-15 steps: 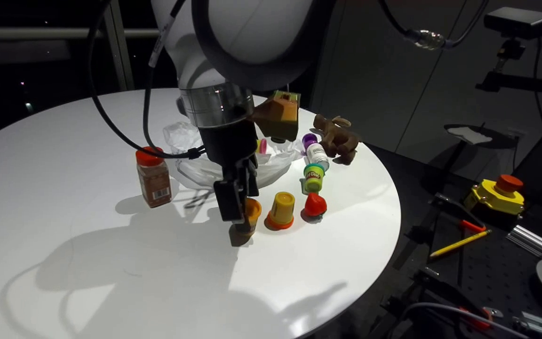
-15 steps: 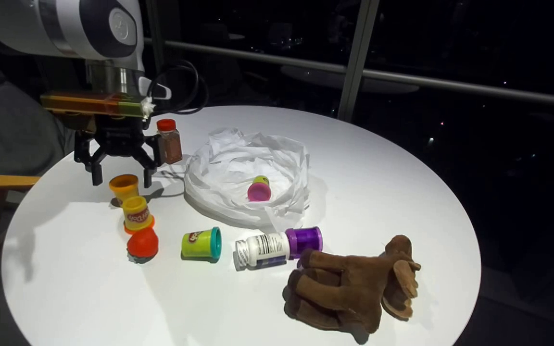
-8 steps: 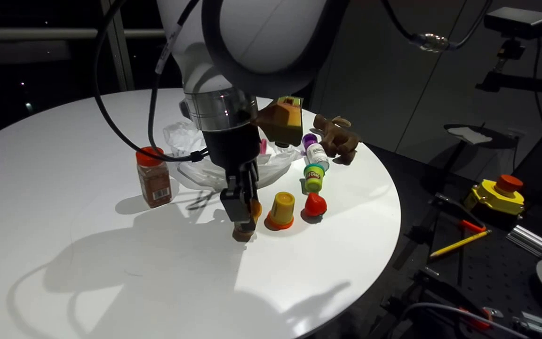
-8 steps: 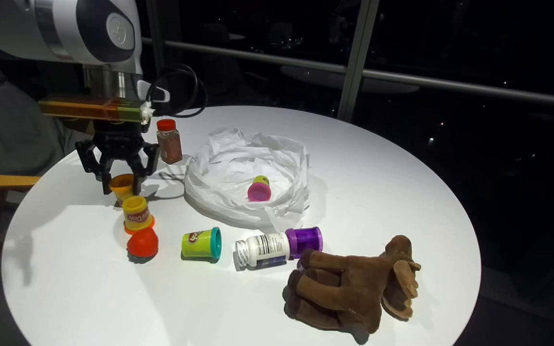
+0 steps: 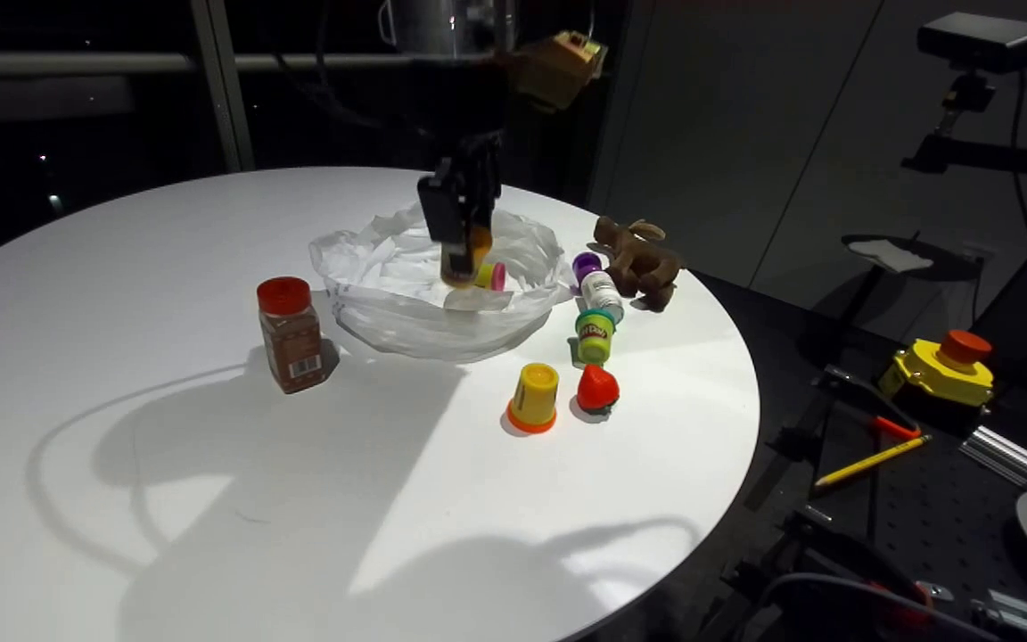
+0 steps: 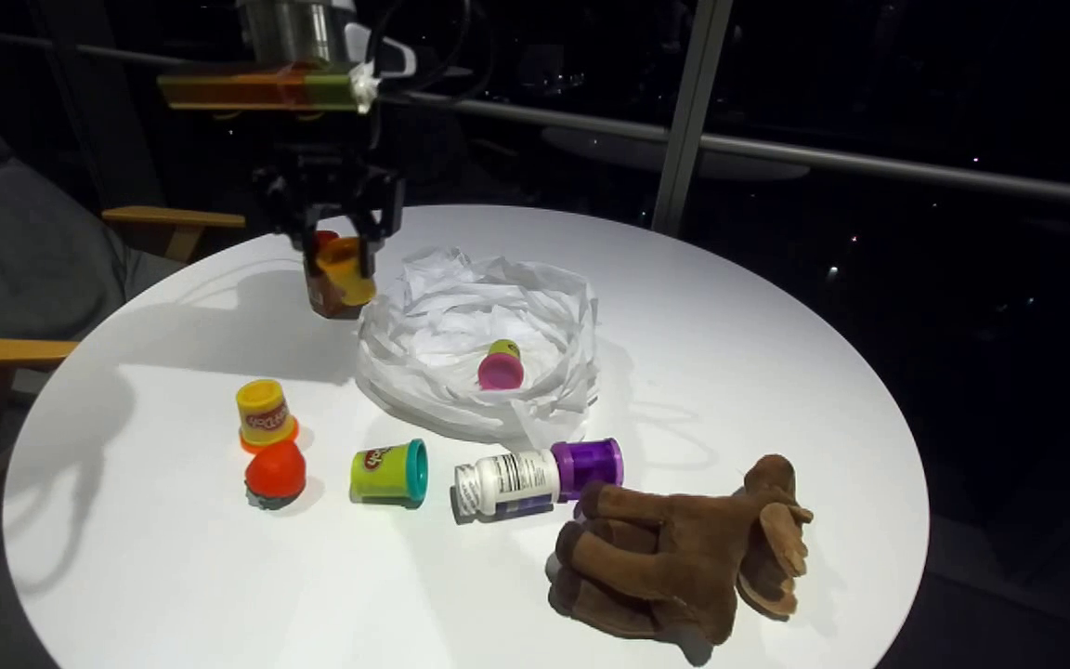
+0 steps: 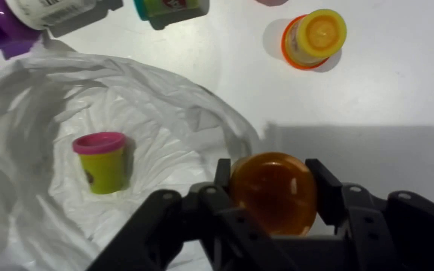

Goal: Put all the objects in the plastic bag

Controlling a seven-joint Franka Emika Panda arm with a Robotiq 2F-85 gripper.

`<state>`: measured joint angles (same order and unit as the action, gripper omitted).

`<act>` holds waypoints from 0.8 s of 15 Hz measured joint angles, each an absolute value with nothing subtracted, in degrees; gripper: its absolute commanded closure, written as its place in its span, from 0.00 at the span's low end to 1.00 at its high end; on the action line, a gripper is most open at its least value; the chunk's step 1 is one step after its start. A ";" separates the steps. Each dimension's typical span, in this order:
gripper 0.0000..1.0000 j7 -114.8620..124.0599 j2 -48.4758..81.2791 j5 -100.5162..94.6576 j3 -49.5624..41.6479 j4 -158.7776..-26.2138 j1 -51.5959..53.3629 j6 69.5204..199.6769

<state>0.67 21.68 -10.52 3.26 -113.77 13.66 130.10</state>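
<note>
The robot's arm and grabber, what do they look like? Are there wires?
Only the lower end of the arm shows, shiny and silver. A long box on it is orange, with a yellow-green end. The gripper is black, with two fingers and round grey pins. A dark cable curves beside the arm.

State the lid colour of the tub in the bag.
Pink lid, clearest in the wrist view.

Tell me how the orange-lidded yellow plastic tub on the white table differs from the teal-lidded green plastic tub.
The yellow tub stands upside down on its lid; the green tub lies on its side. The yellow tub has an orange lid, the green tub a teal one. Both rest on the table, outside the crumpled white plastic bag.
</note>
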 measured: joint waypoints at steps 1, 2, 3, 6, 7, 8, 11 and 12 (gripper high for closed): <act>0.77 0.78 20.50 -10.53 2.46 -112.87 12.55 129.41; 0.77 0.88 19.97 -10.53 1.78 -111.66 11.35 128.73; 0.77 0.94 20.07 -10.52 1.29 -110.32 10.18 128.20; 0.77 1.98 23.66 -10.51 0.47 -106.08 7.47 127.47; 0.77 3.04 25.82 -10.51 0.26 -104.52 7.04 127.43; 0.77 4.17 28.26 -10.42 0.06 -102.90 6.86 127.39; 0.77 7.34 36.21 -9.42 -0.08 -97.18 6.81 127.19; 0.77 8.26 38.64 -8.98 -0.08 -94.99 6.87 127.06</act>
